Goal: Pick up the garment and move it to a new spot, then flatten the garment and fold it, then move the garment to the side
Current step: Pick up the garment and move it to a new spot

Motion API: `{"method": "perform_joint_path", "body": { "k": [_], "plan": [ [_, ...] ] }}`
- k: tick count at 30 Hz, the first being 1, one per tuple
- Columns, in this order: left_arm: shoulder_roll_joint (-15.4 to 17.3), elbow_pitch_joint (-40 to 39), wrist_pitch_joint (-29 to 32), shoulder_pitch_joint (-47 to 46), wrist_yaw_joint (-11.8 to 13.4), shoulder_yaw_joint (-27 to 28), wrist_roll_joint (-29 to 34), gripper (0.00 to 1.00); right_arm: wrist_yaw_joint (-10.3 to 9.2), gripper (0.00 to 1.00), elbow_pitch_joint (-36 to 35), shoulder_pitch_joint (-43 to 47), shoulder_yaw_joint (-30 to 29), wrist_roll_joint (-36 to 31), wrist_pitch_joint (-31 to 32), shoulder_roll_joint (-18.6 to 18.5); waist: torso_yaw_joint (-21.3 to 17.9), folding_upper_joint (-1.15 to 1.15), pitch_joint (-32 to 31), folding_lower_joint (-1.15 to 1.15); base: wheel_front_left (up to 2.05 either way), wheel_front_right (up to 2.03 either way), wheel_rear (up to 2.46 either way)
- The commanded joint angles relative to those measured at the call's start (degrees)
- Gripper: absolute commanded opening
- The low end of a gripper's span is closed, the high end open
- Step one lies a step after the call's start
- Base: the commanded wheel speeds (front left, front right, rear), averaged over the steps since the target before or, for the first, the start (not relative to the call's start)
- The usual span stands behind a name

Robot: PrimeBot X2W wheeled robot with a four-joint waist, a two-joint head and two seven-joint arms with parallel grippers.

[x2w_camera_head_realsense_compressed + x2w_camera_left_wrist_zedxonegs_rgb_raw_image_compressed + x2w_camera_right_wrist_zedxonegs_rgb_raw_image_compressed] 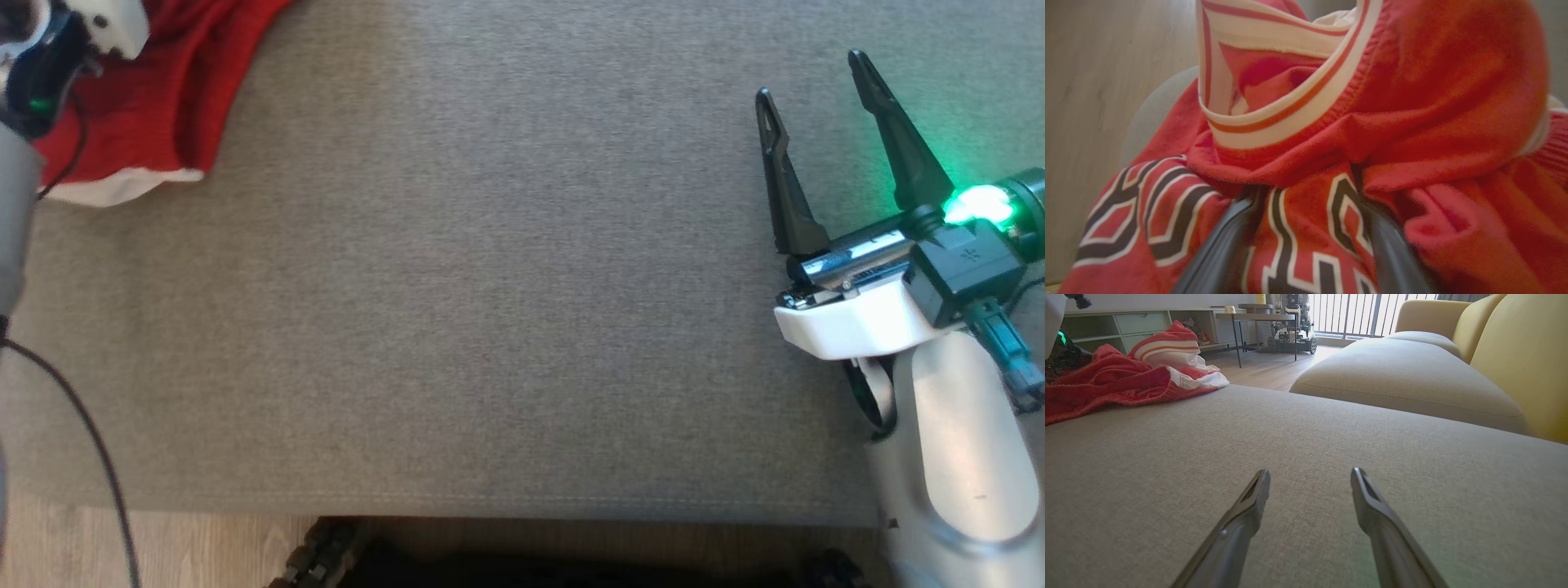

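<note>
Surface: grey woven cushion (pixel 490 286), spanning most of the head view.
Front edge: straight seam low in the frame, wood floor (pixel 204 547) below it.
Lying on it: red garment (pixel 163 90) with white trim, bunched at upper left.

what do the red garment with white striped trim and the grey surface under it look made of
Red garment: soft knit, probably fleece or jersey; matte, fuzzy nap, ribbed edge. Grey surface: woven upholstery fabric, matte; fine weave grain shows, likely over padding.

Red garment (pixel 163 98), white-striped trim, crumpled on grey cushion (pixel 490 286), far left
</note>
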Motion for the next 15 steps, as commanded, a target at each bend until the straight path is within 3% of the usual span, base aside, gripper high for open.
{"method": "perform_joint_path", "body": {
  "k": [1, 3, 4, 5, 15],
  "plan": [
    [4.5, -0.5, 0.4, -3.3, 0.1, 0.9, -0.4, 1.00, -0.02, 1.00, 0.3, 1.2, 0.9, 0.4, 0.1, 0.2, -0.7, 0.00, 0.3, -0.01, 0.00, 0.00, 0.00],
    [4.7, 1.4, 1.6, -3.9, 0.1, -1.0, -2.7, 1.00, -0.02, 1.00, 0.5, 0.9, 1.1, 0.8, 0.1, 0.2, -1.1, 0.00, 0.3, -0.01, 0.00, 0.00, 0.00],
    [4.9, 2.2, 1.5, -4.2, 0.1, -1.4, -3.9, 0.35, -0.02, 1.00, 0.6, 0.7, 1.2, 1.0, 0.1, 0.2, -1.3, 0.00, 0.2, -0.01, 0.00, 0.00, 0.00],
    [5.3, 2.7, 0.8, -4.5, 0.1, -1.8, -4.9, 0.00, -0.02, 1.00, 0.6, 0.6, 1.3, 1.2, 0.1, 0.2, -1.5, 0.00, 0.0, -0.01, 0.00, 0.00, 0.00],
    [8.6, 3.4, -20.6, -6.8, 0.1, -5.5, -5.2, 0.00, -0.02, 1.00, 1.4, 1.2, 1.2, 3.2, 0.1, 0.2, -2.6, 0.00, -5.7, -0.01, 0.00, 0.00, 0.00]
  ]
}}
